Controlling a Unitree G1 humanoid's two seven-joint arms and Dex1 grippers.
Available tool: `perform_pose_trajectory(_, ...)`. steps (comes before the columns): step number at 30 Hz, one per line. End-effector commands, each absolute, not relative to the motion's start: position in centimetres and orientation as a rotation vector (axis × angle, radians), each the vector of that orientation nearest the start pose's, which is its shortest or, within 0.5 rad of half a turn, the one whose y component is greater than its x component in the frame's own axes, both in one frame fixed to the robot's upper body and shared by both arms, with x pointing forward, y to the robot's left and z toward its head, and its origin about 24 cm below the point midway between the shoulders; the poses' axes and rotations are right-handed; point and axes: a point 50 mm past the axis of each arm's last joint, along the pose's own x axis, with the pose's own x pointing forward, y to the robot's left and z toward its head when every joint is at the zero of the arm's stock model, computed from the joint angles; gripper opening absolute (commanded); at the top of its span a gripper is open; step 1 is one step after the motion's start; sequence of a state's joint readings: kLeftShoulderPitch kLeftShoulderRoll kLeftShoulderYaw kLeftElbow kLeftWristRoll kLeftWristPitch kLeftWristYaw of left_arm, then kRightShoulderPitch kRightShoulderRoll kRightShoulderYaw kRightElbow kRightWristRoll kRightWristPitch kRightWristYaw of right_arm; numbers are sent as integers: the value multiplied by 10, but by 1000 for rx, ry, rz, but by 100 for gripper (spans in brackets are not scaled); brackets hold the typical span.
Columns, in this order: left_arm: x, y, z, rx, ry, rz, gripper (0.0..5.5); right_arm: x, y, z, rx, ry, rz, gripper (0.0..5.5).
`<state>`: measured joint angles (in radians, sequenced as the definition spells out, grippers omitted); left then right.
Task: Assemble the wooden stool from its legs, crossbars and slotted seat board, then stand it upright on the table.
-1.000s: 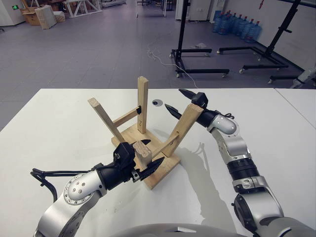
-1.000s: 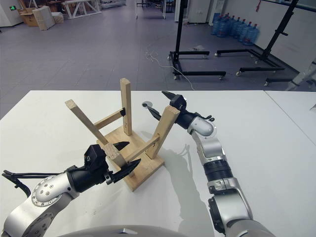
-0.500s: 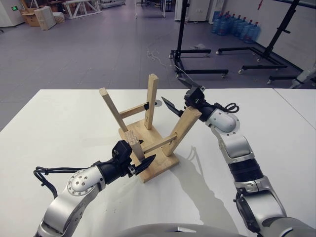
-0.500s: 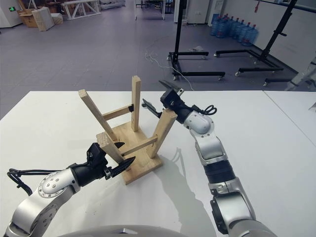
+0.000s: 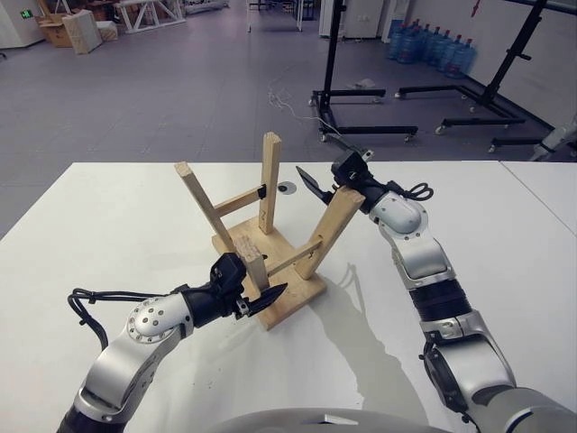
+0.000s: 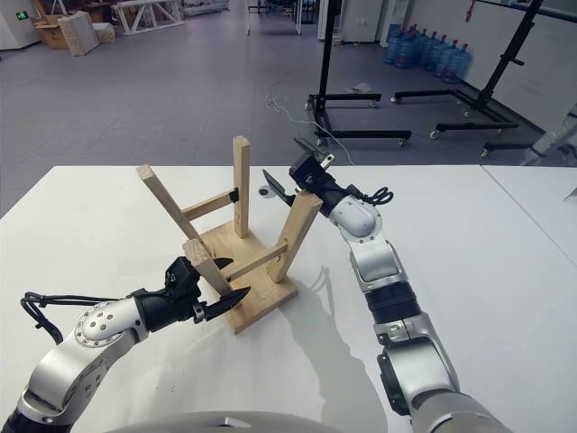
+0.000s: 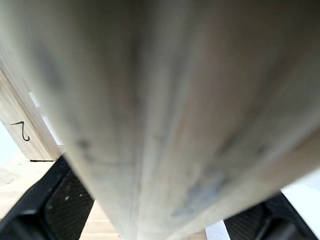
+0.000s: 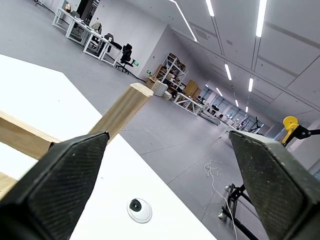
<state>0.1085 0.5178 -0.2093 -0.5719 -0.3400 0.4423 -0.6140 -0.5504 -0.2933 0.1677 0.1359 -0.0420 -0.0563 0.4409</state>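
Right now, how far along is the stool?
Assembly looks done: four legs and the crossbars stand in the seat board, which lies on the table, so it is upside down. In hand: the left end effector is around the near leg; the right end effector is open at the right leg's top. Left: turn it over onto its legs.

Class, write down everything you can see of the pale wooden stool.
The pale wooden stool lies upside down: its flat seat board rests on the white table, four square legs splay upward, thin crossbars joining them. The wood looks bare. The left end effector is shut on the near leg; the open right end effector sits at the right leg's top.
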Motion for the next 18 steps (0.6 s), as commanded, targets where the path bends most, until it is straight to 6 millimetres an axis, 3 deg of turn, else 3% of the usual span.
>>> perform_pose_trajectory(1, 208, 103, 100, 178, 122, -1060, 346, 287, -17, 148, -520, -454, 1059, 445)
perform_pose_trajectory(7, 206, 122, 108, 169, 84, -994, 346, 304, -47, 150, -395, -399, 901, 445)
perform_pose_trajectory(13, 187, 146, 121, 189, 25, -1000, 346, 324, -90, 168, -274, -424, 688, 445)
perform_pose_trajectory(18, 180, 153, 120, 208, 54, -1041, 346, 331, -103, 187, -232, -484, 604, 445)
